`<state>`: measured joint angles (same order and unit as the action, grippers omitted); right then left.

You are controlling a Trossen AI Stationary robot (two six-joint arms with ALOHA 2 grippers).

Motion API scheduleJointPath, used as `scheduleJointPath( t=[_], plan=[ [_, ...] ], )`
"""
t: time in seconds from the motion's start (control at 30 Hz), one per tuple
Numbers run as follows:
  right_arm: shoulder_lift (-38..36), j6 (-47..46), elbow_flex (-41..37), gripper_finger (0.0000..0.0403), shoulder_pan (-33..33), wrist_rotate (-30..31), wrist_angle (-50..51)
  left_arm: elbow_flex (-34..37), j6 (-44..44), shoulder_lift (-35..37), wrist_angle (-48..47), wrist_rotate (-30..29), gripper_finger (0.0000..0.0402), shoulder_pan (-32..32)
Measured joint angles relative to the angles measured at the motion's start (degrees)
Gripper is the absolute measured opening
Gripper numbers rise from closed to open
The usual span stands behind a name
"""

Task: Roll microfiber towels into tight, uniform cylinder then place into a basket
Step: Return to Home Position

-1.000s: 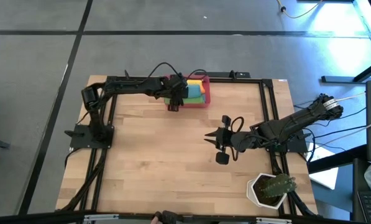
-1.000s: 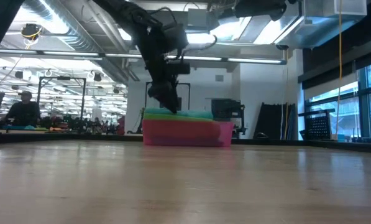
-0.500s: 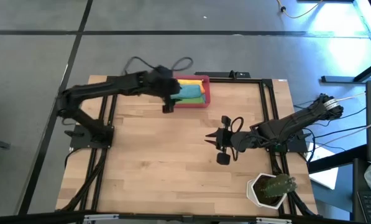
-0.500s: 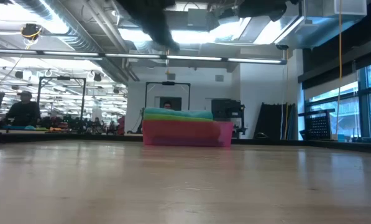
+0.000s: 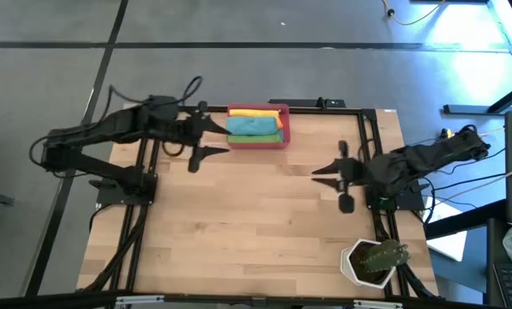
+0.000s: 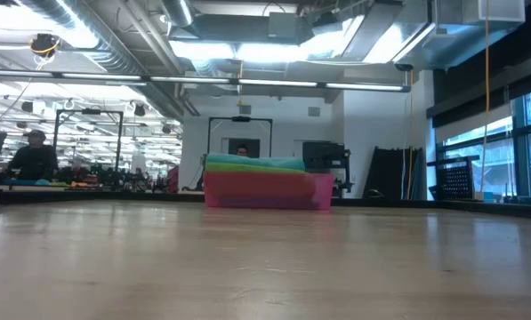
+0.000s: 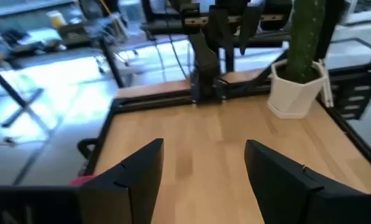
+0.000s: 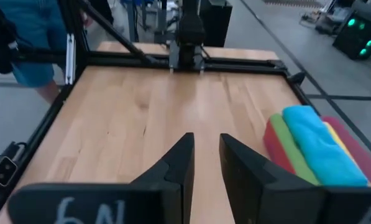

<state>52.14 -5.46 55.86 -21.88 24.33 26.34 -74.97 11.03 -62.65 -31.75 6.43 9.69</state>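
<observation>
The red-pink basket (image 5: 257,140) stands at the table's far edge and holds rolled microfiber towels side by side: yellow (image 5: 256,111), teal (image 5: 254,125) and green (image 5: 257,136). In the low view the teal roll (image 6: 252,163) tops the basket (image 6: 267,191). My left gripper (image 5: 219,139) hangs open in the air just left of the basket, with nothing between its fingers (image 7: 204,146). My right gripper (image 5: 317,170) hovers near the table's right side, its fingers a narrow gap apart and empty (image 8: 205,138). The right wrist view shows the teal roll (image 8: 316,149).
A white hexagonal pot with a cactus (image 5: 374,260) stands at the near right corner and also shows in the left wrist view as the pot (image 7: 294,93). A black frame rail (image 5: 324,106) borders the table. Bare wood (image 5: 238,223) fills the middle. A person in blue (image 8: 30,31) stands beside the table.
My left gripper has risen off the basket's left end and drawn back toward the table's left edge, tipping from pointing down to nearly level; it leaves the low view. My right gripper has drawn back toward the right edge. The towels stay in the basket.
</observation>
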Motion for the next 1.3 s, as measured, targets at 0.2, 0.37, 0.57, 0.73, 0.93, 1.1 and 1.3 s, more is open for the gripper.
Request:
scheduleJointPath(
  t=[0.2, 0.37, 0.57, 0.73, 0.93, 1.1, 1.3],
  plan=[
    [-5.7, 0.0, -2.1, 0.0078, -2.1, 0.0, 0.4, 12.2, -3.1, 10.2, 8.6, -7.0, 0.0213, -3.0],
    [-11.5, 1.4, -9.3, 0.0078, -3.1, 0.0, -2.9, 25.2, -5.2, 18.8, 19.2, -7.2, 0.0213, -4.1],
    [-22.5, 2.7, -19.8, 0.0078, -3.0, 0.0, -6.8, 35.6, -7.6, 28.5, 24.7, -7.0, 0.0213, -5.1],
    [-32.5, 7.3, -30.7, 0.0078, -3.0, 0.1, -13.0, 44.3, -9.5, 36.0, 30.1, -7.1, 0.0213, -5.9],
    [-40.9, 10.5, -43.0, 0.0078, -3.0, 0.1, -22.4, 56.5, -10.5, 42.5, 38.3, -9.8, 0.0213, -6.0],
    [-44.9, 11.0, -49.6, 0.0078, -3.0, 0.1, -24.8, 63.0, -10.5, 45.6, 45.3, -10.5, 0.0213, -6.0],
    [-47.3, 10.6, -53.8, 0.0078, -3.0, 1.0, -25.7, 67.1, -10.8, 47.2, 45.6, -11.1, 0.0213, -6.0]
  ],
)
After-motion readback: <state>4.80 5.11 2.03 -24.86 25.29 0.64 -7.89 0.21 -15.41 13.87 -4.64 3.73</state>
